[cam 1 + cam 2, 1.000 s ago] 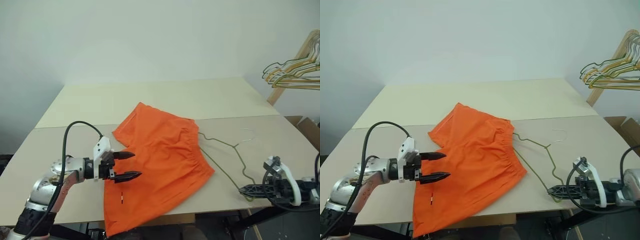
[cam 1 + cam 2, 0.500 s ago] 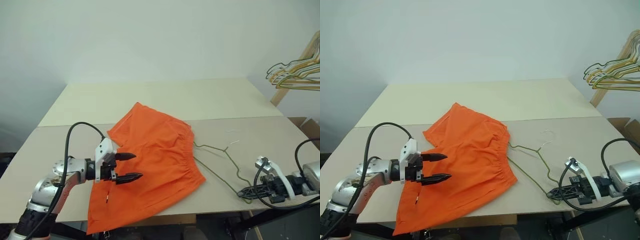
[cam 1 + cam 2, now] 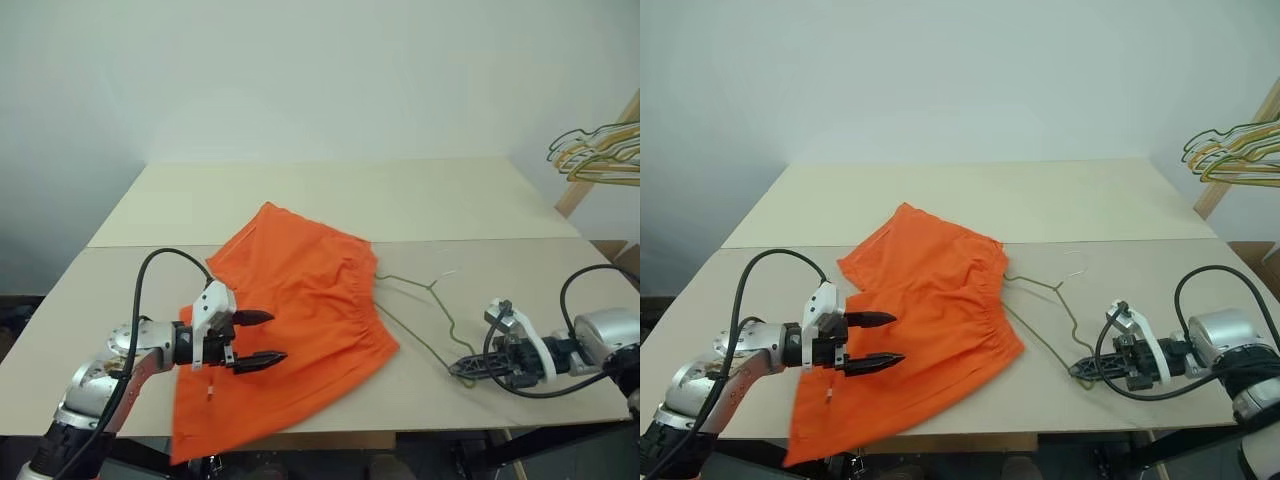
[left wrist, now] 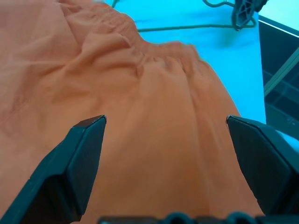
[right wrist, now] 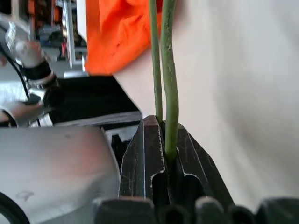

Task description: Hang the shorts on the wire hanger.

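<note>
Shorts (image 3: 290, 320) spread on table (image 3: 330, 195), left hand (image 3: 262, 338) open above them, right hand (image 3: 462, 367) pinching wire hanger (image 3: 425, 315) corner

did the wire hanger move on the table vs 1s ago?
Yes. The wire hanger, pinched in the right gripper, slid left and slightly away from the table's near edge, dragging the shorts.

Far half of the table (image 3: 330, 195) is bare and open to reach, near half is blocked by the shorts (image 3: 290, 320) spread across the middle and the wire hanger (image 3: 425, 315) lying just right of them (touching the waistband), bare strip along the left edge.
</note>
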You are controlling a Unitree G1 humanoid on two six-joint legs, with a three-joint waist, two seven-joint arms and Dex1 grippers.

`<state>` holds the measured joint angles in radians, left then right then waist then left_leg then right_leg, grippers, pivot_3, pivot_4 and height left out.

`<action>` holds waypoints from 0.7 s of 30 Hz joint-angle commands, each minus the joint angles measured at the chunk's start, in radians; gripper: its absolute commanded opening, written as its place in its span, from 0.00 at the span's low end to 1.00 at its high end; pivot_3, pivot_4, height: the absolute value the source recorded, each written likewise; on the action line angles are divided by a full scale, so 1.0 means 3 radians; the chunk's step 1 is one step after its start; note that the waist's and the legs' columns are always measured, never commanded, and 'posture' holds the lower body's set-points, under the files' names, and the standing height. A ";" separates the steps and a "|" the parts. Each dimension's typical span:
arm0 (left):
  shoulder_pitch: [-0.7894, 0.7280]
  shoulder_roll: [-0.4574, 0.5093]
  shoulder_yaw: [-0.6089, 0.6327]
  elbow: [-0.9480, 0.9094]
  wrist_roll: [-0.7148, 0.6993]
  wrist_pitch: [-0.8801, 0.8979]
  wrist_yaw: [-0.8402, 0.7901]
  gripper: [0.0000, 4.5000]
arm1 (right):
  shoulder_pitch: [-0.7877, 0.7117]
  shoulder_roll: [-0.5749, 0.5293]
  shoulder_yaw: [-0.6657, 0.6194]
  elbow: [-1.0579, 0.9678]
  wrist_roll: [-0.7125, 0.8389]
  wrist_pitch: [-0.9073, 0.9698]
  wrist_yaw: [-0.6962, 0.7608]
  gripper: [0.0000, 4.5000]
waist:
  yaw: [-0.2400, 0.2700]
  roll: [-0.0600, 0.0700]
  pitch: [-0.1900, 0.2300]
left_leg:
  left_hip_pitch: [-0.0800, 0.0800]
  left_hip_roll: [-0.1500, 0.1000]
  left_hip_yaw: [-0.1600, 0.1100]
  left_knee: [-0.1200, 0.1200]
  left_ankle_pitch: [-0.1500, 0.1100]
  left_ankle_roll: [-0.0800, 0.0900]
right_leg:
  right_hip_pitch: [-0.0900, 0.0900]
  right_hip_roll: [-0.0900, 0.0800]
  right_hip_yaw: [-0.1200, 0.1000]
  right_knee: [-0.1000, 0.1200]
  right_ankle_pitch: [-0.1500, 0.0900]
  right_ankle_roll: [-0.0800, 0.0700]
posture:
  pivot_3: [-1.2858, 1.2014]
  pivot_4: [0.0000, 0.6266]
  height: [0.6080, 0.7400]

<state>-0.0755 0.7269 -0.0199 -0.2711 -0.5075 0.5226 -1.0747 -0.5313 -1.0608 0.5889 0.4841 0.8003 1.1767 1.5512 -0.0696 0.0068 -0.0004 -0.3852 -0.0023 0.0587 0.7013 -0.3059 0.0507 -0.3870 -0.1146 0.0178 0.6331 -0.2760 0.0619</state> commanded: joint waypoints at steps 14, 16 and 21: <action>-0.0021 0.0011 -0.0053 -0.0085 0.0106 -0.0120 -0.0011 0.99 | -0.0117 0.0046 -0.0147 0.0330 0.0175 -0.0090 0.0211 0.00 | 0.0001 0.0003 -0.0003 | 0.0003 0.0002 0.0001 -0.0001 -0.0003 0.0000 | 0.0000 -0.0005 0.0001 0.0000 0.0000 -0.0002 | 0.47 0.00 1.00; -0.0019 0.0012 -0.0059 -0.0081 0.0110 -0.0128 -0.0012 0.99 | -0.0110 0.0103 -0.0207 0.0360 0.0178 -0.0048 0.0211 0.00 | 0.0007 0.0003 -0.0003 | 0.0003 0.0002 0.0000 -0.0001 -0.0003 0.0000 | 0.0000 -0.0005 -0.0001 0.0000 0.0000 -0.0002 | 0.47 0.00 1.00; -0.0013 0.0018 -0.0064 -0.0084 0.0112 -0.0132 -0.0013 0.99 | -0.0050 0.0083 -0.0240 0.0038 0.0352 0.0145 0.0211 0.00 | 0.0004 0.0003 -0.0003 | 0.0000 0.0001 0.0000 -0.0001 -0.0002 -0.0003 | -0.0002 -0.0020 -0.0002 -0.0001 0.0000 -0.0002 | 0.47 0.00 1.00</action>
<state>-0.0741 0.7267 -0.0438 -0.2713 -0.4731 0.5013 -1.0742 -0.5366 -1.0238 0.5543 0.5473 0.8594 1.1915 1.5548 -0.0685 0.0077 -0.0013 -0.3853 -0.0020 0.0587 0.7010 -0.3064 0.0499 -0.3876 -0.1213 0.0170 0.6329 -0.2759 0.0614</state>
